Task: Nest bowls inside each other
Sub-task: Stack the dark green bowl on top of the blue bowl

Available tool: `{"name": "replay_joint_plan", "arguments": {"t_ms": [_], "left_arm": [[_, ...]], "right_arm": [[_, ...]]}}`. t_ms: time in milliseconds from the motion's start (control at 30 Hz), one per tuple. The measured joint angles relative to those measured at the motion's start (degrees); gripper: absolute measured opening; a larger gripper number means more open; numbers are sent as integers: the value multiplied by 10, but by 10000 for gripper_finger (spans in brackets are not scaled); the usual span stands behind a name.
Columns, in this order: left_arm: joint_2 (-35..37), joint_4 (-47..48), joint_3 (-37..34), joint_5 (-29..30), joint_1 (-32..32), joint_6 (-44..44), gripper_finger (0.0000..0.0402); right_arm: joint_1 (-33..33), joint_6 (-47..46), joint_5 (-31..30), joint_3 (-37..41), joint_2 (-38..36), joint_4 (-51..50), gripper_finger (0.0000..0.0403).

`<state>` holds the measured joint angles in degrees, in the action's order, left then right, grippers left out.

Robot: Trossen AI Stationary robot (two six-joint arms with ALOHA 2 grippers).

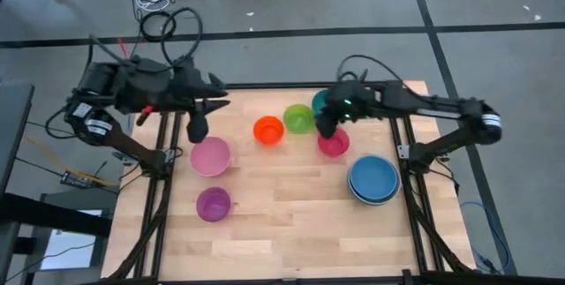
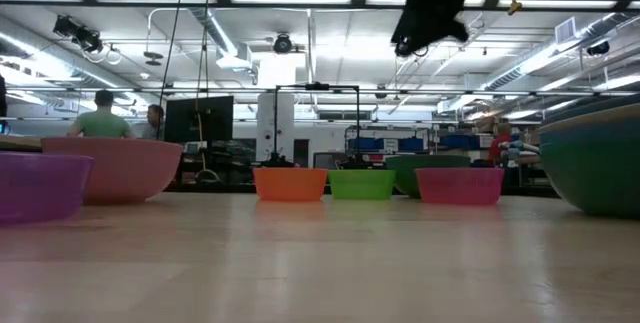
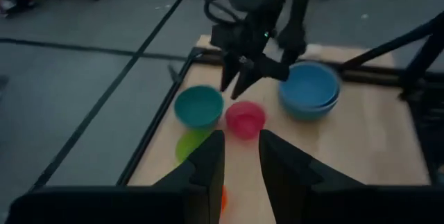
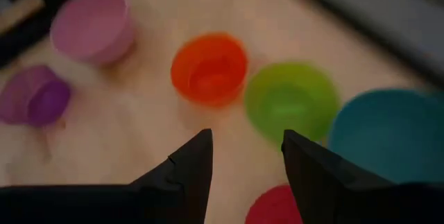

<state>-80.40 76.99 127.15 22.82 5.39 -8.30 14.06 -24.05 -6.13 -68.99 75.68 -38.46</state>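
Several bowls stand on their bases on the wooden table [image 1: 291, 223]: orange [image 1: 268, 131], lime [image 1: 298, 118], teal [image 1: 320, 101], magenta [image 1: 334, 144], pink [image 1: 210, 156] and purple [image 1: 214, 204]. At the right, a blue bowl sits nested in a lighter blue one [image 1: 373, 179]. My right gripper [image 1: 327, 128] hangs open in the air over the magenta bowl's far-left rim, touching nothing; it also shows as my right gripper [image 4: 246, 158]. My left gripper [image 1: 199, 126] is open and raised above the table's far left, past the pink bowl, and shows as my left gripper [image 3: 241, 158].
Bare wood stretches across the table's near half [image 1: 300, 232] and between the pink and magenta bowls. Black frame rails [image 1: 154, 197] run along both sides. Cables lie on the floor beyond the far edge. People stand in the room far behind [image 2: 103, 113].
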Motion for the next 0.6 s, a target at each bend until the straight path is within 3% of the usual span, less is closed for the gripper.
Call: {"name": "replay_joint_plan", "arguments": {"t_ms": [133,333,600], "left_arm": [[-2,56,-1,13,0,-22,99],[-5,69,-41,15,0,-32,99],[-5,67,-121,26,0,-29,99]], "right_arm": [[44,20,100,0,74,19,164],[54,45,111,0,147,27,164],[56,35,111,0,178,18,164]]}}
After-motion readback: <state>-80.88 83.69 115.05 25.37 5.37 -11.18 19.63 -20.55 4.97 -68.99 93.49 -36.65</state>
